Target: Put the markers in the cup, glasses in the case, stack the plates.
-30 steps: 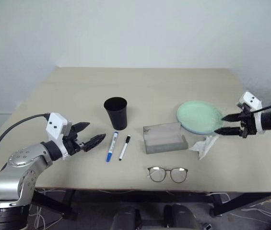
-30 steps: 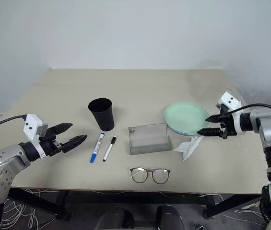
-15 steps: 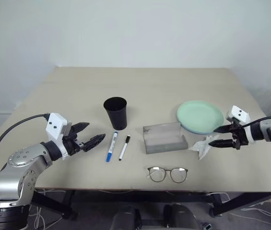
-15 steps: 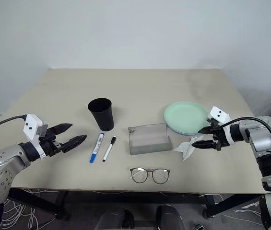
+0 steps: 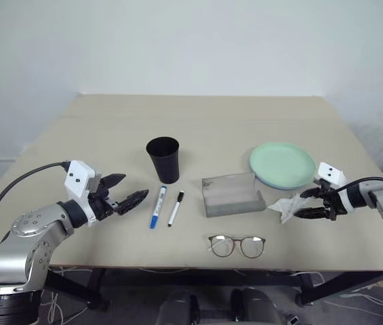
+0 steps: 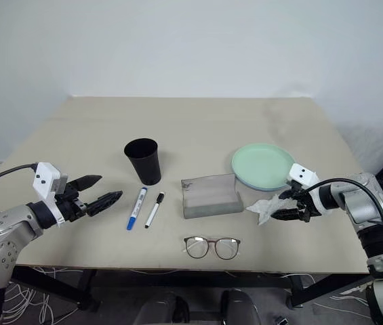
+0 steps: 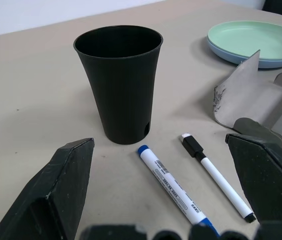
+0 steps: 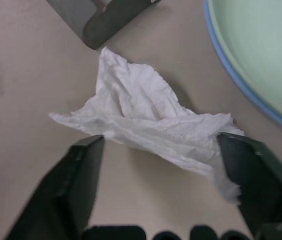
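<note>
Looking across the beige surface [image 5: 110,128] from left to right: the left hand [image 5: 127,192] hangs at the lower left of the frame, fingers spread wide with nothing between them, aimed toward the markers. Just right of it the two markers lie side by side, close but not touching, roughly parallel: the blue-capped marker [image 5: 157,207], which is the longer one, and the black-capped marker [image 5: 175,208]. Right behind them, a bit left of centre, the black cup [image 5: 164,159] stands upright and looks empty from the wrist view.

Centre frame there's the grey case [image 5: 232,194], lid open and standing up at the back. In front of it, near the lower edge of the surface, the glasses [image 5: 237,245] sit folded, well apart from the case.

Right of centre the plates are already one on the other: the mint green plate [image 5: 283,163] sits on the light blue plate [image 5: 277,183], only a blue rim peeking out underneath. Below them, just beside the case's corner, lies a crumpled white tissue [image 5: 286,206]. The right hand [image 5: 304,204] is down at the tissue, its fingers partly open on either side of it; I can't tell if they actually have hold of it.
</note>
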Tool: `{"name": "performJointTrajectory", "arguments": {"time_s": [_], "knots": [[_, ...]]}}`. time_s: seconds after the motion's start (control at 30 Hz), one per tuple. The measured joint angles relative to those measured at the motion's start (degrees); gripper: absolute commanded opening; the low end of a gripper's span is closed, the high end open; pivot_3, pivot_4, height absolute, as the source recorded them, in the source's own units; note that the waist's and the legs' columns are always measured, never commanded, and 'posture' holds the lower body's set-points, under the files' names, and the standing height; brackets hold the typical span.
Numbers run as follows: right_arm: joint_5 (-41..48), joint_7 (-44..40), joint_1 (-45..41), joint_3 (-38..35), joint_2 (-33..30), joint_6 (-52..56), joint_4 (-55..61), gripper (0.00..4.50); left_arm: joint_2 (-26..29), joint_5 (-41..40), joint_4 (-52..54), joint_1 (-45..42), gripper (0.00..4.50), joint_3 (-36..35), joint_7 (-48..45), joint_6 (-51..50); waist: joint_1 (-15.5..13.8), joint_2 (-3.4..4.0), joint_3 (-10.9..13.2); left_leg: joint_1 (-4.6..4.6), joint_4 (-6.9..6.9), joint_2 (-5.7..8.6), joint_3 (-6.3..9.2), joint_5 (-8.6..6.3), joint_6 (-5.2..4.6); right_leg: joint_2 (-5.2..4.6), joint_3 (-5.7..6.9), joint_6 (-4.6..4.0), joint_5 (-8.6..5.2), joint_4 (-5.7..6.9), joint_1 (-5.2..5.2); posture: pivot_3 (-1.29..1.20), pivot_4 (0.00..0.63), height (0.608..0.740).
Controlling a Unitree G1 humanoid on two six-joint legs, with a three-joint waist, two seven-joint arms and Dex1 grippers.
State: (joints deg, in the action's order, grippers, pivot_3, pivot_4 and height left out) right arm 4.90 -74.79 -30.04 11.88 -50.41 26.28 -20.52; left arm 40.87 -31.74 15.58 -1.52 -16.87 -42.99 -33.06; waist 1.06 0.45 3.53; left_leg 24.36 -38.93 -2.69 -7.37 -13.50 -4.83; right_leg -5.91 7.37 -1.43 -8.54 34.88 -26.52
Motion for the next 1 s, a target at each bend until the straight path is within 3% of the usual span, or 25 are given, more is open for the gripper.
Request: {"name": "performJointTrajectory", "arguments": {"time_s": [0.27,0.7,0.83,1.0], "knots": [[-0.66,2.18,0.02,0.85,2.04,-0.97,2.90,0.03,-0.01,-0.08,0.09,0.00,4.50,0.00,0.10,-0.02,0.00,-0.01,0.00,0.01,0.01,0.00,0.01,0.00,0.00,0.00,0.00,0.00,0.00,0.00,-0.01,0.00,0.000,0.727],[0.41,0.63,-3.49,0.64,2.22,-2.11,5.75,0.03,0.00,-0.14,0.10,-0.09,4.50,0.00,0.46,-0.05,-0.03,-0.01,0.01,0.04,-0.01,0.00,0.01,0.00,0.00,0.00,0.02,0.00,0.00,-0.01,-0.03,0.00,0.000,0.727],[2.51,-0.21,-10.24,-2.72,2.00,-2.74,2.66,0.03,0.00,-0.13,0.08,-0.21,4.50,-0.01,0.47,-0.05,-0.01,-0.02,0.01,0.03,-0.02,0.00,0.01,0.00,0.00,0.01,0.02,0.00,0.00,-0.01,-0.01,0.00,0.000,0.727],[1.42,5.17,-20.48,-5.76,3.29,-6.44,-8.94,0.03,-0.05,-0.11,0.04,-0.58,4.50,0.10,0.47,-0.03,0.02,-0.05,-0.01,0.06,0.02,-0.01,-0.01,0.00,0.00,0.01,0.01,0.00,0.00,-0.02,-0.06,0.00,0.000,0.727]]}}
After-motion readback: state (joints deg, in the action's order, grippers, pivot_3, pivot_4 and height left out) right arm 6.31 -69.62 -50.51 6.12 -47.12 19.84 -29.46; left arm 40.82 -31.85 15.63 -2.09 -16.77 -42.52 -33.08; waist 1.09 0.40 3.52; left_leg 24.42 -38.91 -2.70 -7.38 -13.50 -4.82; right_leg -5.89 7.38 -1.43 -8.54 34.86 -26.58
